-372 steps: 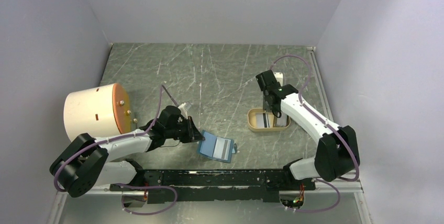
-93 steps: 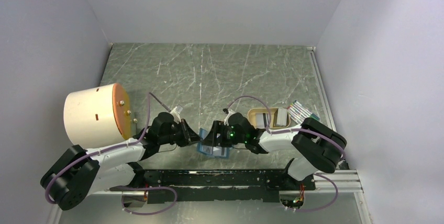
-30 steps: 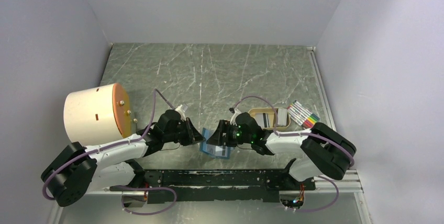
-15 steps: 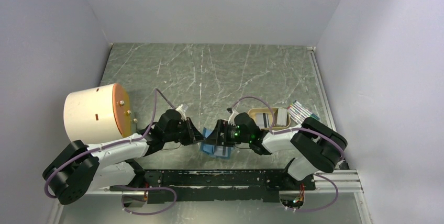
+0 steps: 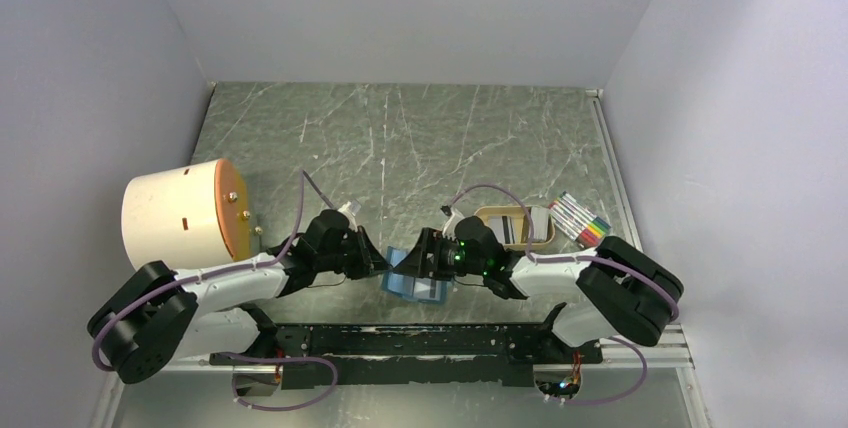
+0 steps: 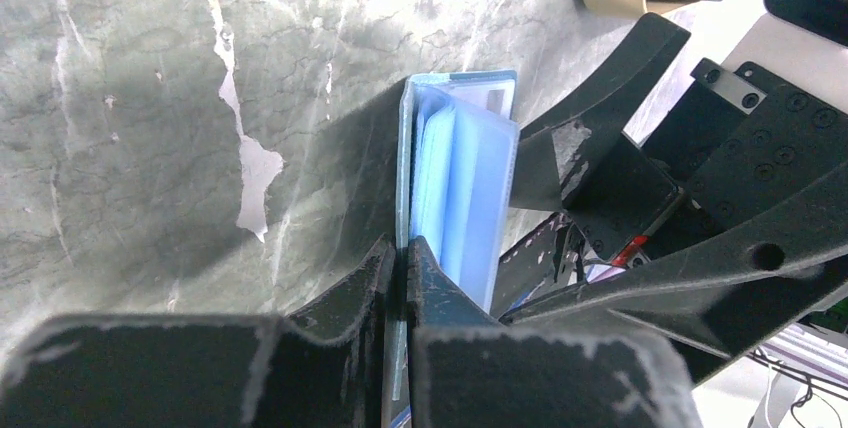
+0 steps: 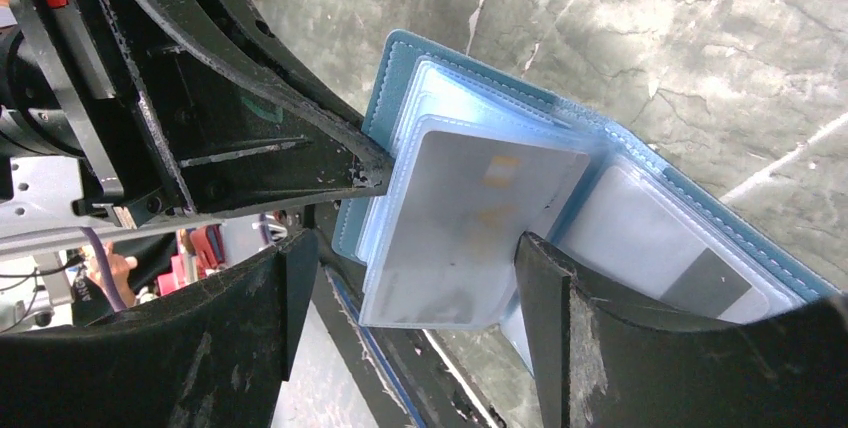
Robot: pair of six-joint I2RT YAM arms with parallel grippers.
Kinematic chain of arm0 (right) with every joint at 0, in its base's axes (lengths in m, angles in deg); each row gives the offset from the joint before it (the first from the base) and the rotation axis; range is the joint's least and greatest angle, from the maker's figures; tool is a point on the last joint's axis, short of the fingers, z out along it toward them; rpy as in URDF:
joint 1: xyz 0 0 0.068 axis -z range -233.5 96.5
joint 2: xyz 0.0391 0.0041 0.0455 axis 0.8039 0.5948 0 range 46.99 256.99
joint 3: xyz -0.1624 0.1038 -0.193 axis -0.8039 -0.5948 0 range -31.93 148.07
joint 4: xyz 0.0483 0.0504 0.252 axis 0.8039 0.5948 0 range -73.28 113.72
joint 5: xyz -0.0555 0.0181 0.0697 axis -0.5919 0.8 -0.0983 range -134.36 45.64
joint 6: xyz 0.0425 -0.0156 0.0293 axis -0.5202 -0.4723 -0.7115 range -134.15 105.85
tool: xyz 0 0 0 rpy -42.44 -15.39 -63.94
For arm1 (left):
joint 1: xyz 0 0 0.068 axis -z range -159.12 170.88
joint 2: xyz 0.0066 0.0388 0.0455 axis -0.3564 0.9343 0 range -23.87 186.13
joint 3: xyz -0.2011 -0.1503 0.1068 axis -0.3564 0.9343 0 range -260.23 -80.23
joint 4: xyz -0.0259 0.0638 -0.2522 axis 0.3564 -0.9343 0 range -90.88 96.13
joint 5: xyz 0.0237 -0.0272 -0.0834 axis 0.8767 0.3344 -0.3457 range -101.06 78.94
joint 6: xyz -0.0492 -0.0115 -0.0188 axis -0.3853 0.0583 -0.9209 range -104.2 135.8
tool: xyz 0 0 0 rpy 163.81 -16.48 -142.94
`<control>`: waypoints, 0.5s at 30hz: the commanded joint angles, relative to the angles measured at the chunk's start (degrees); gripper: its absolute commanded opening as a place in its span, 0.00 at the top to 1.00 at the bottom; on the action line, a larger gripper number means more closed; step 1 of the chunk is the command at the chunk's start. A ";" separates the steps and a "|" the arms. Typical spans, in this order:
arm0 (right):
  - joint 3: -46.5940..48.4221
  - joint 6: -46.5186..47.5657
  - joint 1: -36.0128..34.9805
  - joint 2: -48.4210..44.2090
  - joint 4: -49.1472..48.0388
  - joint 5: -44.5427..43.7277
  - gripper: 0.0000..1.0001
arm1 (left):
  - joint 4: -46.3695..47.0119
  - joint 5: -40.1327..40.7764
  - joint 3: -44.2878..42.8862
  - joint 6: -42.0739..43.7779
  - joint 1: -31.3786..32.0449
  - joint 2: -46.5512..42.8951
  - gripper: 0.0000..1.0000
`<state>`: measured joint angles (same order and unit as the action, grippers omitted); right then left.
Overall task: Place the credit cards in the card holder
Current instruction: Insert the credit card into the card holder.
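a dark green, marble-patterned table (image 5: 400,138), streaked with white scratches, is sitting between pale lilac walls (image 5: 400,8). at the near middle, just beyond a black rail (image 5: 420,340), the teal card holder (image 5: 415,285) is standing open. the left gripper (image 6: 400,253) is clamping the holder's cover edge from the left. the right gripper (image 7: 415,248) is reaching in from the right, its jaws spread wide on either side of a clear sleeve carrying a pale card (image 7: 470,218); a dark-striped card (image 7: 705,283) is lying in another sleeve. to the right, a tan tray (image 5: 490,216) is holding more cards (image 5: 520,228), with markers (image 5: 582,216) just beside it. a cream drum (image 5: 175,213) is resting at the left wall.
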<state>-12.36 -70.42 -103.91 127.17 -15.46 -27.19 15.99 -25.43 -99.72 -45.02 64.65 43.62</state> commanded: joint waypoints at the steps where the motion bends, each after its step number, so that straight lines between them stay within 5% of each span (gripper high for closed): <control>1: -1.13 0.70 0.57 -1.00 -0.97 -0.50 0.25 | 0.94 0.05 -1.45 1.30 0.50 0.94 0.91; 15: -2.94 -1.33 0.86 2.14 -7.40 0.69 0.36 | 1.09 0.27 -0.97 1.05 0.49 0.97 0.91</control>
<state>-14.72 -71.36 -103.37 128.92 -20.31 -26.58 15.99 -25.43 -99.72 -44.75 64.65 44.58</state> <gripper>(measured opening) 0.651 0.098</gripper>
